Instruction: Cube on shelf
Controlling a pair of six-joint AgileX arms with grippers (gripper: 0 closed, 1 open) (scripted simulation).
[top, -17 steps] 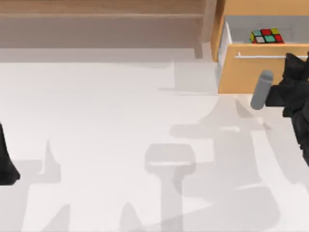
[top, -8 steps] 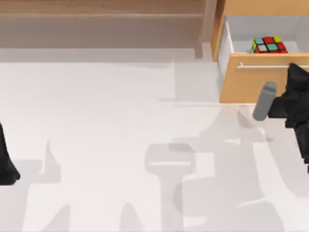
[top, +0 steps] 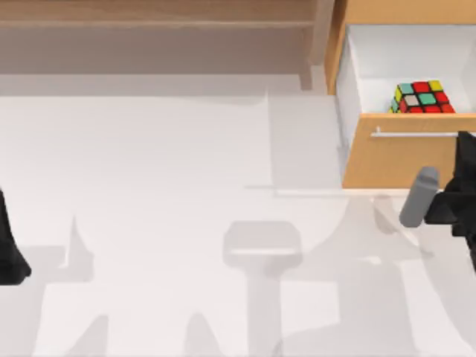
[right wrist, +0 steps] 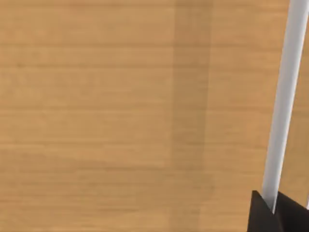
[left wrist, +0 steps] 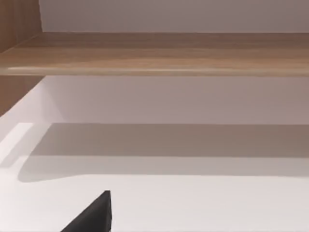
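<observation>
- White surface (top: 149, 186); shelf (top: 156, 22) along far edge.
- Right end effector (top: 462, 141) pinching drawer's metal handle (top: 413, 134) at top view's right.
- Cube (top: 422, 97) inside open drawer (top: 394, 160), behind its front panel.
- Left end effector (top: 9, 245) parked at left edge; fingers' spread: cannot tell.

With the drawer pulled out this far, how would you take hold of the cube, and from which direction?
Come from above. The cube sits in the open drawer, close behind the drawer front, so a sideways approach looks blocked. Close the fingers on two opposite flat side faces. The right gripper is at the handle.
</observation>
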